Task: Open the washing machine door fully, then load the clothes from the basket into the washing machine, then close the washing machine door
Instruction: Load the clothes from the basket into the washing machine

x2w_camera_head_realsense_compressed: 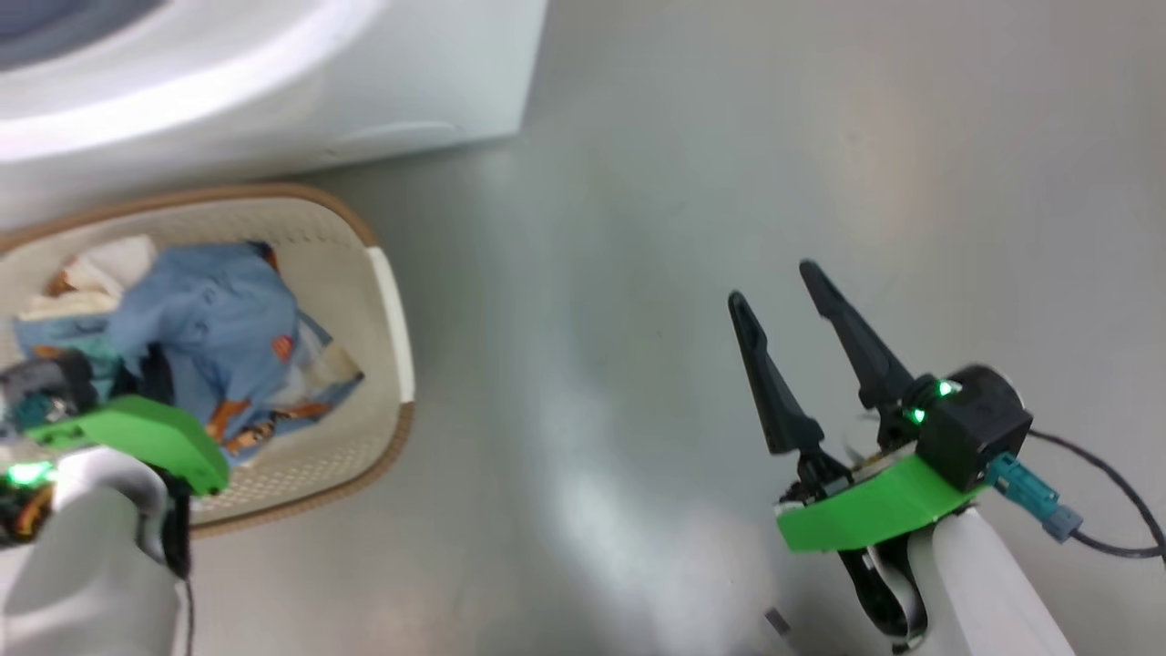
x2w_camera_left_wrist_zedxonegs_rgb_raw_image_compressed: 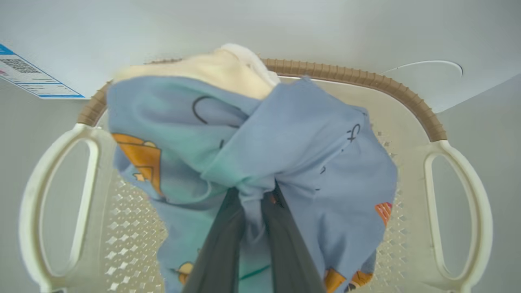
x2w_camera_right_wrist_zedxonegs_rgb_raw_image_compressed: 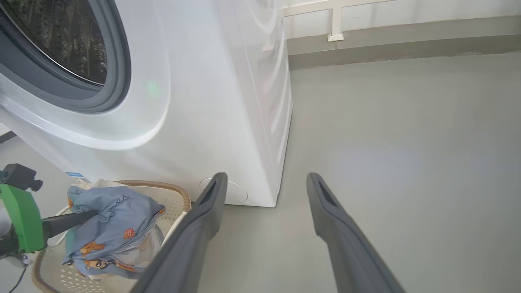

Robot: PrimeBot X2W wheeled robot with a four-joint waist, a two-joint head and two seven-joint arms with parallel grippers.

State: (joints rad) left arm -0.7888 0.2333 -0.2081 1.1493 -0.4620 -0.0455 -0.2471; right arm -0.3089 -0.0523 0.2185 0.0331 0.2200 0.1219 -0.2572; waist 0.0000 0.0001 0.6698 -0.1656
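The left gripper [x2w_camera_left_wrist_zedxonegs_rgb_raw_image_compressed: 257, 194] is clenched on a bunched fold of the light-blue clothes [x2w_camera_left_wrist_zedxonegs_rgb_raw_image_compressed: 285, 138]. The fabric is pinched tight between the tips of its two dark fingers [x2w_camera_left_wrist_zedxonegs_rgb_raw_image_compressed: 222, 244], and the rest of the bundle drapes over the perforated bottom of the cream-white basket [x2w_camera_left_wrist_zedxonegs_rgb_raw_image_compressed: 358, 77]. Orange and brown cartoon prints show on the cloth, and a pale lining [x2w_camera_left_wrist_zedxonegs_rgb_raw_image_compressed: 220, 69] pokes out on the side of the bundle farthest from the gripper. The whole pile sits inside the basket's brown rim, between its two side handles [x2w_camera_left_wrist_zedxonegs_rgb_raw_image_compressed: 53, 203]

Just behind the basket stands the white washing machine [x2w_camera_right_wrist_zedxonegs_rgb_raw_image_compressed: 195, 101], its front panel close against the basket's far rim. The machine's grey rubber gasket [x2w_camera_right_wrist_zedxonegs_rgb_raw_image_compressed: 118, 73] and steel drum [x2w_camera_right_wrist_zedxonegs_rgb_raw_image_compressed: 61, 36] gape above the basket. The round lower flap [x2w_camera_right_wrist_zedxonegs_rgb_raw_image_compressed: 240, 193] sits low on the panel just past the basket's right end, and the blue energy sticker [x2w_camera_left_wrist_zedxonegs_rgb_raw_image_compressed: 28, 77] is past its left end

The right gripper [x2w_camera_head_realsense_compressed: 772, 283] hangs well to the right of the basket over bare grey floor [x2w_camera_head_realsense_compressed: 729, 137]. Its fingers are spread wide, holding and touching nothing. A dark cable [x2w_camera_head_realsense_compressed: 1111, 492] trails from its wrist on the side away from the basket
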